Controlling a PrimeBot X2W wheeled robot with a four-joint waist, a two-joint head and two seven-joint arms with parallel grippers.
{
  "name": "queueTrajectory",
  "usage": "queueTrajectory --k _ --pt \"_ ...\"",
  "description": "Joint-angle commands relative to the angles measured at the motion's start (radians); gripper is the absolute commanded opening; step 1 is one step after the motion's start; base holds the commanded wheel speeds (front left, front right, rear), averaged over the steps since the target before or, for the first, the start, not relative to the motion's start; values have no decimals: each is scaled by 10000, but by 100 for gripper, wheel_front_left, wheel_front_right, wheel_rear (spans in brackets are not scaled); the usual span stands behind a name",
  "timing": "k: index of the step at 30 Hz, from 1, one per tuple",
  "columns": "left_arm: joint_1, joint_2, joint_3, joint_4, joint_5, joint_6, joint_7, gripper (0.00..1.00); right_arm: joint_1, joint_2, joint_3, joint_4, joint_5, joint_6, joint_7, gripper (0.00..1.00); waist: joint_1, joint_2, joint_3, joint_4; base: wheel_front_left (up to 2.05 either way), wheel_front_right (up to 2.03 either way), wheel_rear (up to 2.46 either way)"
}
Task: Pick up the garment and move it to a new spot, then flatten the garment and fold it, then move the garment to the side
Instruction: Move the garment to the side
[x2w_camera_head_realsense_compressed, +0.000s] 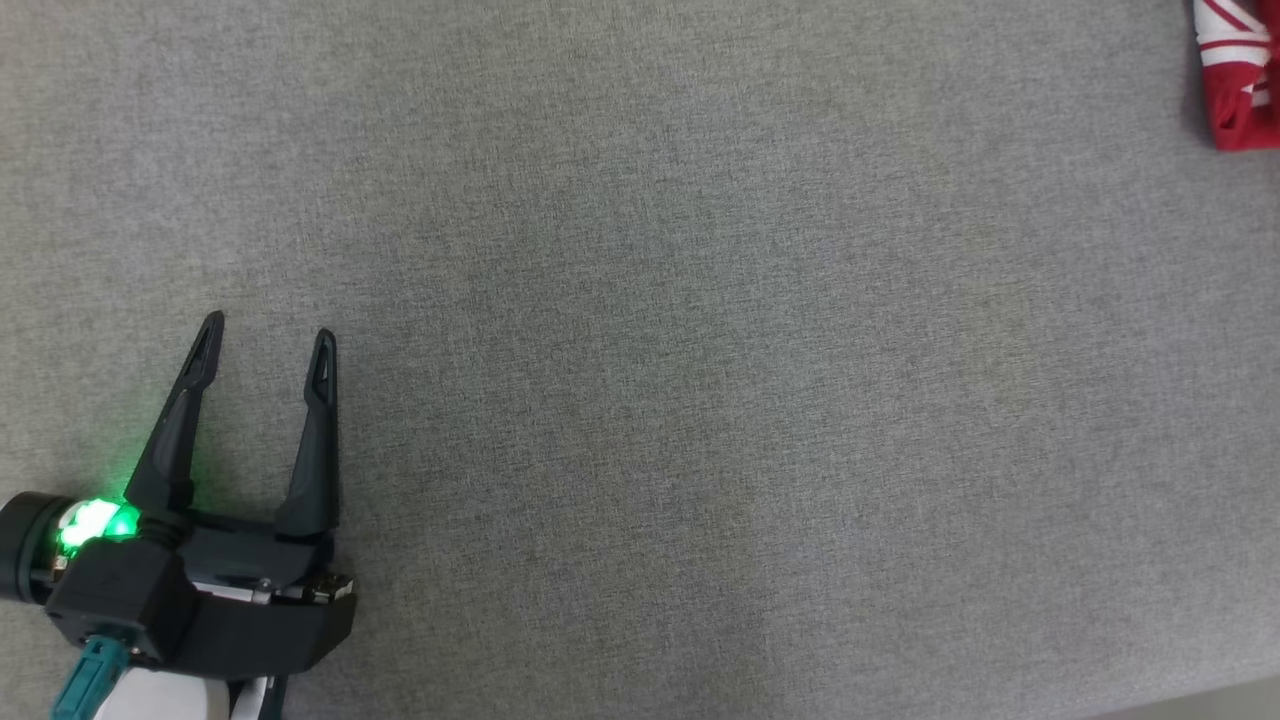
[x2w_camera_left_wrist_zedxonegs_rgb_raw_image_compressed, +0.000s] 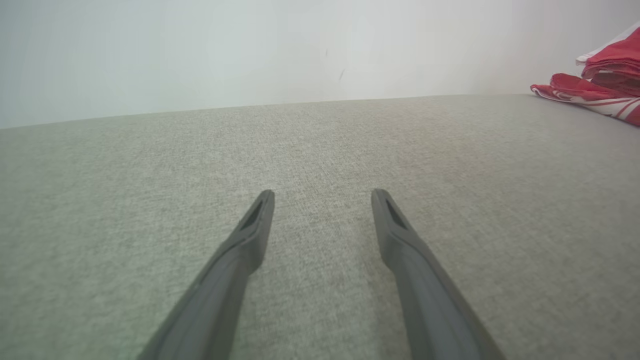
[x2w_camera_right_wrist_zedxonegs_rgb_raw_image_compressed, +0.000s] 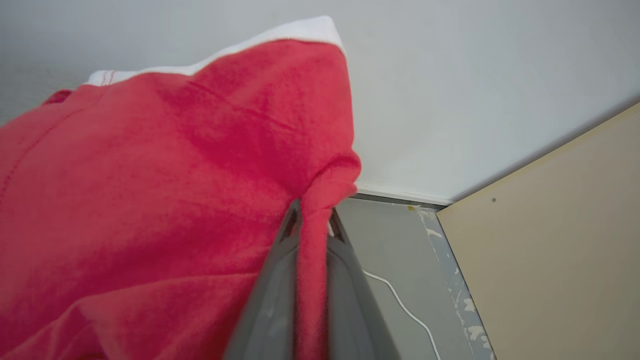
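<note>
Nearest me, at the lower left of the head view, the left jaws stand wide apart with nothing between them, their two dark fingers pointing away from me over the grey bench. A green light glows on the wrist behind them. From the left wrist camera I see the same fingers spread low above the woven cloth of the bench, which is bare around them.

Further out, at the far right corner of the bench, is the garment, red with white stripes and cut off by the edge of the head view. The left wrist camera has it well apart from the left jaws, part lying on the bench and part bunched up higher.

The right jaws are closed almost fully, pinching a narrow fold of the garment between their grey fingers; the red cloth drapes to one side with a white hem along its top edge.

Beyond it I make out a pale wall, grey floor, a thin white cable and a beige panel
</note>
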Motion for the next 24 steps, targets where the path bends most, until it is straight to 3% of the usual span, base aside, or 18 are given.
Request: queueTrajectory --k 1,6,7,8,9,16,24 --pt "-52 26 -19 138 4 19 -19 100 -115 -113 21 59 -60 -34 23 0 0 -1 49 14 0 0 0" --pt "-53 12 21 82 39 19 -15 100 -337 -69 -51 513 -160 -34 9 0 0 -1 133 77 0 0 0" --pt "-53 -3 30 75 48 19 -15 100 -392 -59 -64 587 -237 -34 -83 17 0 -1 151 89 0 0 0" --pt "-55 -17 29 79 59 19 -15 100 -460 -44 -115 673 -278 -34 -203 96 0 -1 165 102 0 0 0" --pt "-60 -30 28 87 66 21 -13 100 -514 -36 -167 793 -356 -34 -324 100 0 -1 177 117 0 0 0" --pt "-16 -160 147 230 22 23 -15 100 -791 352 -374 1460 -994 -34 -1064 100 0 -1 -89 185 0 0 0" --pt "367 -517 243 367 -60 21 -24 100 -432 1473 -547 1013 -1261 -34 -1808 100 0 -1 -1294 255 0 0 0"
